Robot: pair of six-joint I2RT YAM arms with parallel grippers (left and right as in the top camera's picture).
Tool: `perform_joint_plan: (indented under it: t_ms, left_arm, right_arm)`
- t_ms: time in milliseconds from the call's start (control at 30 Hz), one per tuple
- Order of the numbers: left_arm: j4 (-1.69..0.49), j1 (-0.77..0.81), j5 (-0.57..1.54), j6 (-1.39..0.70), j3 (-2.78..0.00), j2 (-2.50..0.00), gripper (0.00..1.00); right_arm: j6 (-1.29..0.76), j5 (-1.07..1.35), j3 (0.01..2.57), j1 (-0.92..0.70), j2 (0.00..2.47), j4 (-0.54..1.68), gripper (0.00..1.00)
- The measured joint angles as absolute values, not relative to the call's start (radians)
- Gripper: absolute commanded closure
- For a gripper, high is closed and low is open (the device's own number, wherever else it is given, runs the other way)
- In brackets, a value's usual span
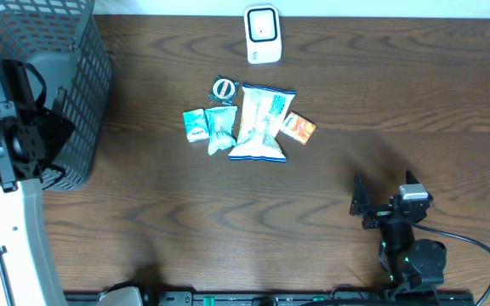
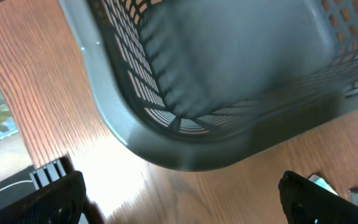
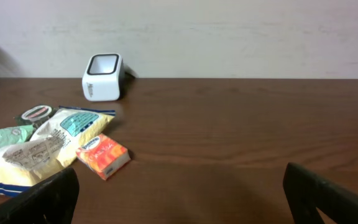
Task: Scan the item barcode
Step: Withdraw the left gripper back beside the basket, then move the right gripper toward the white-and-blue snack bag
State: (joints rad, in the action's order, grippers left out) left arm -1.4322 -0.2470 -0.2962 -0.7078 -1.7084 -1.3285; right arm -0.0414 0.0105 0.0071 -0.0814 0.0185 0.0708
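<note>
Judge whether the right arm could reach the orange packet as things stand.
Probably yes: the right hand is open, and only bare table lies between it and the orange packet.

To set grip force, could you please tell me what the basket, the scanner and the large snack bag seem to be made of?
The basket looks like moulded grey plastic with a matt finish, judging by its lattice walls and rounded corners. The scanner is probably hard white plastic; its shell is smooth and slightly glossy. The large snack bag seems to be thin printed film, wrinkled and puffy.
</note>
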Motion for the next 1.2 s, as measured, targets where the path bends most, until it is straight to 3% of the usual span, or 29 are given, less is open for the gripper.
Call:
perform_joint_plan:
  t_ms: [267,533,700,767,900,1000,1200]
  left_arm:
    - [-1.433,-0.247,-0.294,-0.708,-1.708,-1.328,0.03]
    - [-1.432,-0.247,-0.294,-0.708,-1.708,-1.328,0.02]
    - [-1.433,-0.247,-0.293,-0.708,-1.708,-1.327,0.02]
    - [-1.432,-0.247,-0.293,-0.708,-1.708,-1.327,0.02]
    - [-1.433,-0.247,-0.292,-0.708,-1.708,-1.327,0.02]
    - [-1.433,-0.247,-0.291,-0.708,-1.707,-1.327,0.02]
    - [-1.433,-0.247,-0.291,-0.708,-1.707,-1.326,0.02]
  right_arm:
    - [-0.121,0.079,0.007,-0.081,0.019,-0.004,0.01]
    - [-0.464,0.342,0.006,-0.081,0.019,-0.223,0.01]
    - [-0.675,0.24,0.009,-0.082,0.031,-0.636,0.01]
    - [-0.696,0.171,0.048,-0.081,0.038,-0.706,0.01]
    - [-0.636,0.126,0.23,-0.081,0.124,-0.54,0.01]
    - [-0.467,0.152,0.553,-0.081,0.352,-0.155,0.01]
    - [-0.231,0.283,1.053,-0.092,0.849,0.369,0.01]
